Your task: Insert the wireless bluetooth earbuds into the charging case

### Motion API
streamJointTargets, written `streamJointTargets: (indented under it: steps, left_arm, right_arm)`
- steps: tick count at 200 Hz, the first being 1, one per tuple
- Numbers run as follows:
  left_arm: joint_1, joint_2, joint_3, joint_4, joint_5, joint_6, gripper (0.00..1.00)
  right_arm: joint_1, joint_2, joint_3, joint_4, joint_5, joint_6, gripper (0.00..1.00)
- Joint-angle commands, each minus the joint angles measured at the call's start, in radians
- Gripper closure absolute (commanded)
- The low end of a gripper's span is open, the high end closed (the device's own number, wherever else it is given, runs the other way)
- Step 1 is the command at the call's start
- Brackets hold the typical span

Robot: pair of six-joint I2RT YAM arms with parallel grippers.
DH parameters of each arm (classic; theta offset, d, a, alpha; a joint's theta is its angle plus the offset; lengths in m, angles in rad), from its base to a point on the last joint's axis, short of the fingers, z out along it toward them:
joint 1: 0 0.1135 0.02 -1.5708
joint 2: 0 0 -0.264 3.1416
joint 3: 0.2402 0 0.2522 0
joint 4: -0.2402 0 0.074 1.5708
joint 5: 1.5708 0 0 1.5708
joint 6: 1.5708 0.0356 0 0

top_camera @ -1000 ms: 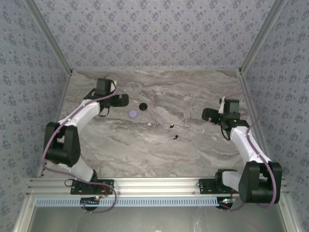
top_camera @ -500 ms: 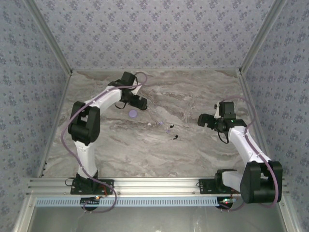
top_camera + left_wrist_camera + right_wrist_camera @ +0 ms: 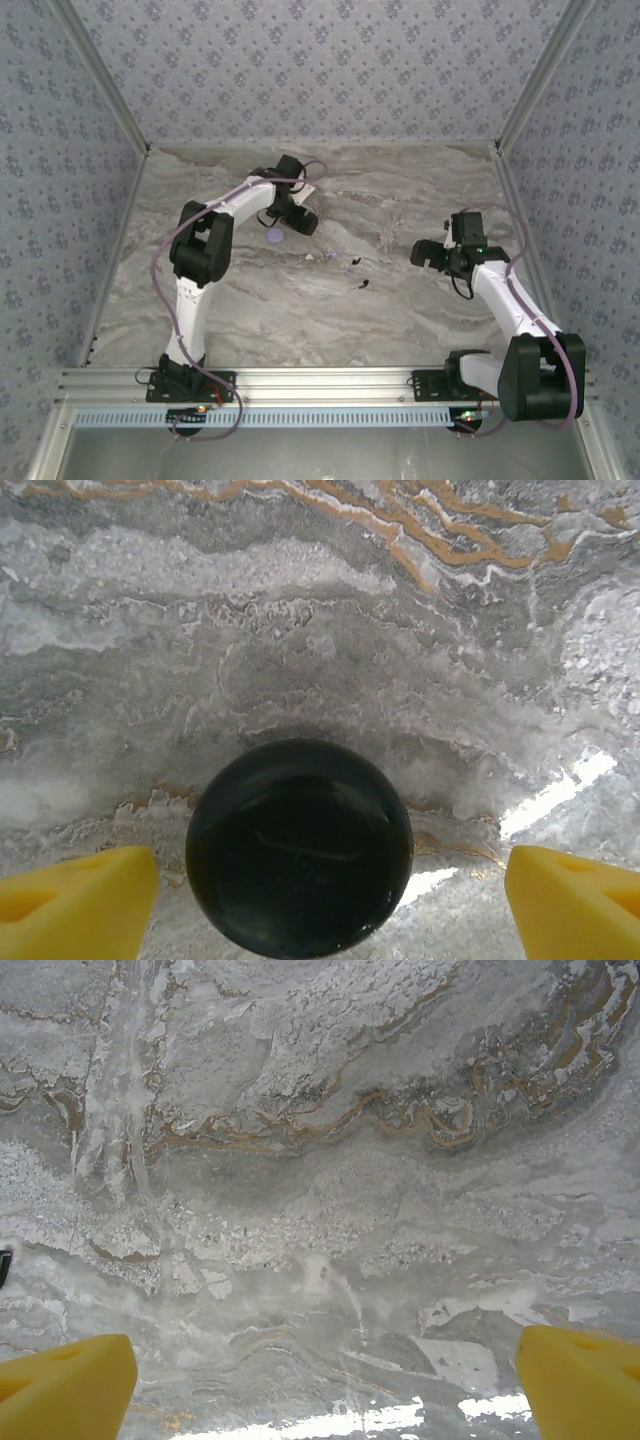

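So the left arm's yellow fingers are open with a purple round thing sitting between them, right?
Not quite. The round thing between the open yellow fingers of the left gripper is black, not purple, as the left wrist view shows. The purple disc lies on the table beside that gripper in the top view.

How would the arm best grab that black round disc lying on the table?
Probably by its rim, from straight above: the black disc lies flat on the marble table, so only opposite edges offer a pinch. The left gripper hovers open with a finger on each side.
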Motion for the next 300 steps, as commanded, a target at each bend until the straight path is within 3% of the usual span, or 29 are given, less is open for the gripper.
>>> streamJointTargets:
  steps: [1,27,142,262,300]
  left_arm:
    - [-0.003,0.015,0.036,-0.031,-0.035,0.007,0.11]
    - [-0.003,0.024,0.044,-0.022,-0.056,0.004,0.13]
    - [-0.029,0.067,0.086,-0.066,-0.051,-0.065,0.43]
    - [-0.201,0.057,0.056,-0.02,-0.099,-0.515,0.45]
    - [-0.221,0.076,0.056,0.01,-0.055,-0.607,0.44]
  right_arm:
    - [0.006,-0.014,0.026,-0.03,0.019,0.024,0.0]
    - [0.007,-0.015,0.022,-0.025,0.019,0.028,0.0]
    - [0.013,-0.017,0.007,-0.025,0.026,0.036,0.0]
    - [0.021,0.014,-0.006,-0.009,0.009,0.039,0.0]
    - [0.024,0.034,-0.008,-0.009,-0.003,0.037,0.0]
